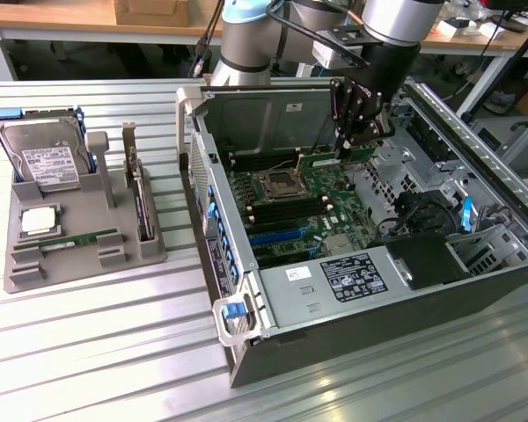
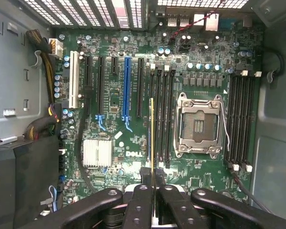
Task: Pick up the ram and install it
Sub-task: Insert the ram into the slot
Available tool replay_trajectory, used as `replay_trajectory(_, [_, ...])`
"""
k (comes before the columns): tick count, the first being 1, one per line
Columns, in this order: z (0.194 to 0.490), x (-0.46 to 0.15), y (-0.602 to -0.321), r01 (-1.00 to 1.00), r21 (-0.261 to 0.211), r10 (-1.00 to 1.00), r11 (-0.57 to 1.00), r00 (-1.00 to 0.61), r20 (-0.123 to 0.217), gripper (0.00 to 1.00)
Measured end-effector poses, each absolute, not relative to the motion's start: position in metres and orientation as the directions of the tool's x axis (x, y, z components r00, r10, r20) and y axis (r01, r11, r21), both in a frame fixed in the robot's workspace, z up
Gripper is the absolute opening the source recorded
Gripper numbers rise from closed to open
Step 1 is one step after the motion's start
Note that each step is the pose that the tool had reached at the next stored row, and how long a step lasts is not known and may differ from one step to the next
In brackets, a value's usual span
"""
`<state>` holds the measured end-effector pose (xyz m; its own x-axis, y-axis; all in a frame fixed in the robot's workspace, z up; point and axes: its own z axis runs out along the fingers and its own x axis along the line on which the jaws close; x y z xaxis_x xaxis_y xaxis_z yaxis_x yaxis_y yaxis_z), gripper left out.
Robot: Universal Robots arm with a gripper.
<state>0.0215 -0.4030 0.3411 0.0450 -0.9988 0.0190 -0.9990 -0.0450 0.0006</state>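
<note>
**State.** The gripper (image 2: 152, 180) is closed to a narrow gap on the ram (image 2: 151, 133) and clamps the stick by its two flat faces. The ram hangs edge-down over the memory slots (image 2: 163, 119) just beside the processor socket (image 2: 200, 125). It lies parallel to the slots. Whether it touches one cannot be told.

**Handling.** The ram is judged light, thin and stiff, but fragile. Take hold on the flat faces near the upper edge and keep off the contact edge. Twisting or skewed pressure is likely to damage it.

**Count.**
- Memory sticks: two. One is the held ram. A second memory stick (image 1: 81, 238) lies in the tray (image 1: 26, 274) on the desk (image 1: 114, 360), well apart from the socket.
- Hard drive (image 1: 44, 158): one.
- Processor chip (image 1: 37, 220): one.
- Expansion card (image 1: 139, 198): one.
</note>
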Motion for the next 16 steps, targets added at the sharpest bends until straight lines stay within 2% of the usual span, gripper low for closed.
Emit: replay_trajectory(16, [0.3353, 0.0215, -0.403, -0.999, 0.001, -0.999, -0.045, 0.045, 0.019, 0.12])
